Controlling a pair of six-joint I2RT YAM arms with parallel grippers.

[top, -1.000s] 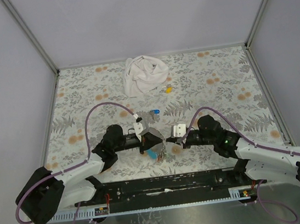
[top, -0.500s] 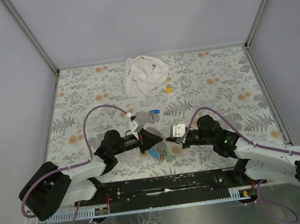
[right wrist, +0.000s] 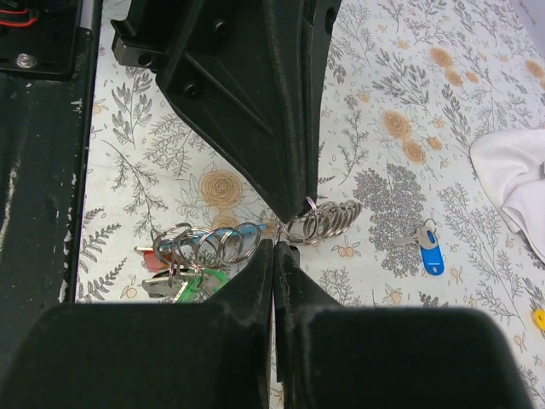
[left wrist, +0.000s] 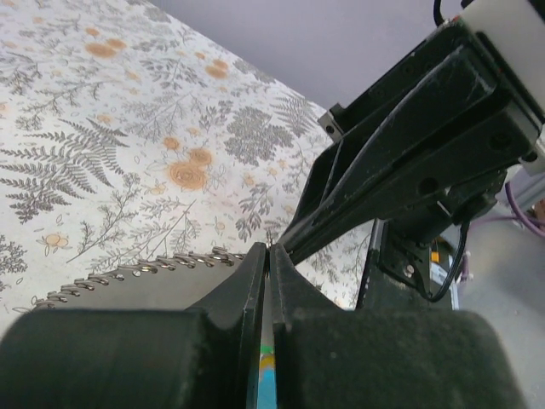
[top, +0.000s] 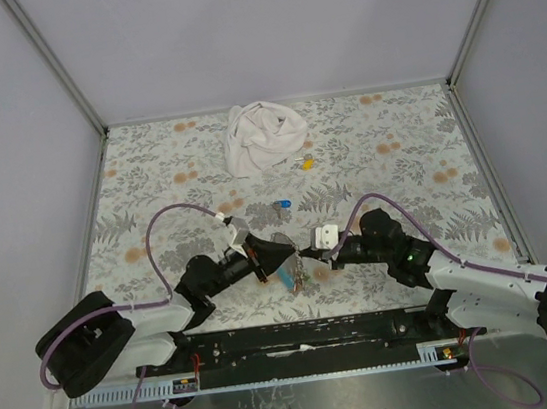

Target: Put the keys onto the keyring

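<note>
Keyring [right wrist: 328, 220]: a string of thin metal rings, light, stiff and slippery, held up above the front of the counter [top: 396, 138] between the two hands. The left hand [right wrist: 305, 200] is closed, with a sliver of blue between its fingers and the rings hanging at its tip, so it seems to pinch the keyring. The right hand [right wrist: 274, 245] is closed too, its tips against the rings; whether it grips one I cannot tell. A bunch of keys [right wrist: 183, 277] hangs from the rings. The blue key [right wrist: 428, 253] lies apart, best taken by its plastic head. The hands are almost touching, leaving little room between them. The open counter lies beyond, up to the cloth [top: 262, 135].
</note>
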